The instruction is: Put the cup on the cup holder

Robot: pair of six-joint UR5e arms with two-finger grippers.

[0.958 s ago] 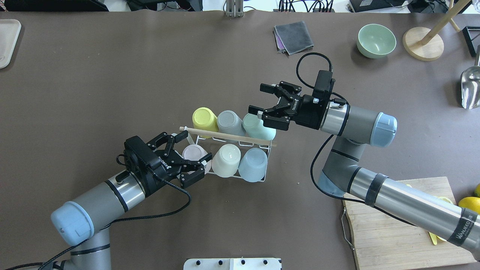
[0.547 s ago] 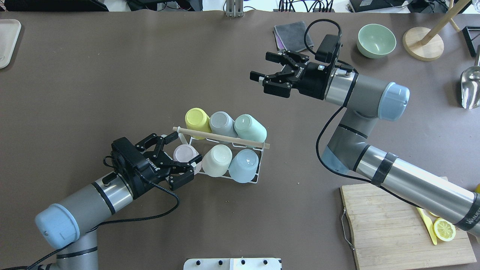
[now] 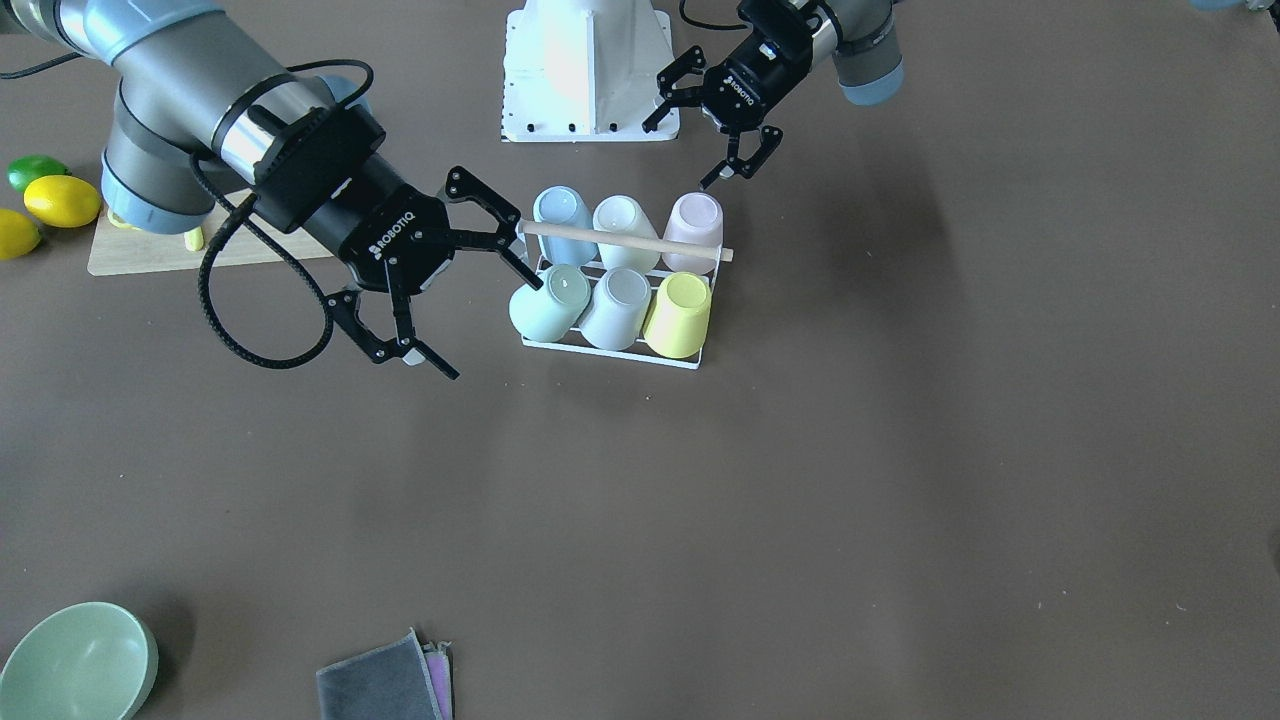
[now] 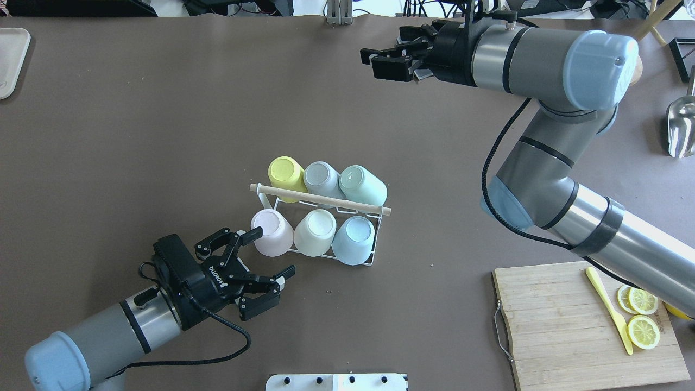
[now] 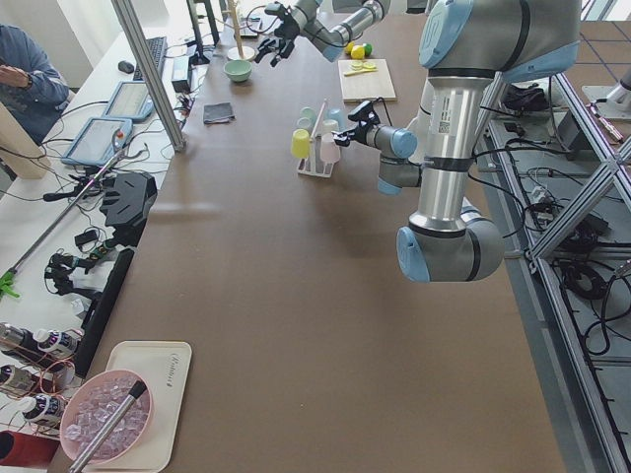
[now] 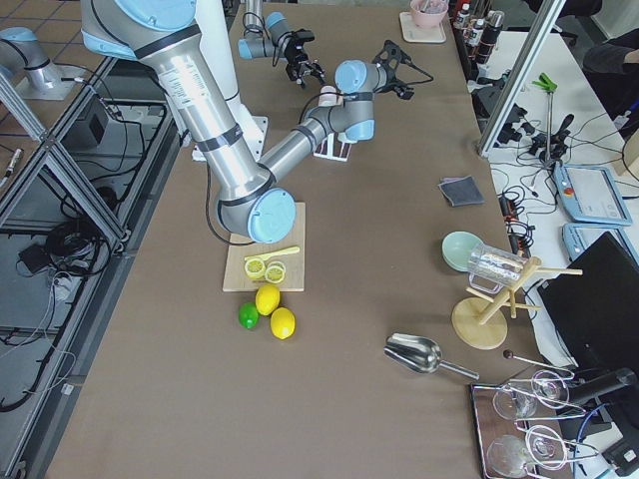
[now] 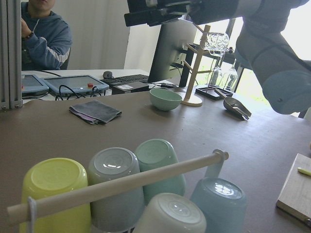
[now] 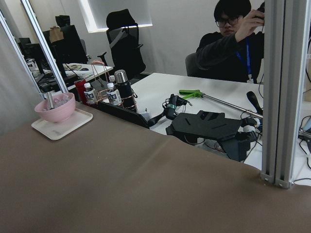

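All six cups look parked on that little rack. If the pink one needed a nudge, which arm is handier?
Probably left. The left arm's fingers, open, hover beside the pale pink upturned cup at the white wire rack's near corner; the right arm's fingers, also open, are far off by the table's far edge.

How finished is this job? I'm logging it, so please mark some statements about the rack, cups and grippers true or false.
1. Six cups sit upside down on the cup holder. True.
2. The left gripper is shut on the pink cup. False: the left gripper is open and empty; the pink cup is on the cup holder.
3. The right gripper is open and empty. True.
4. The yellow cup stands on the cutting board. False: the yellow cup is on the cup holder; the cutting board carries lemon slices.
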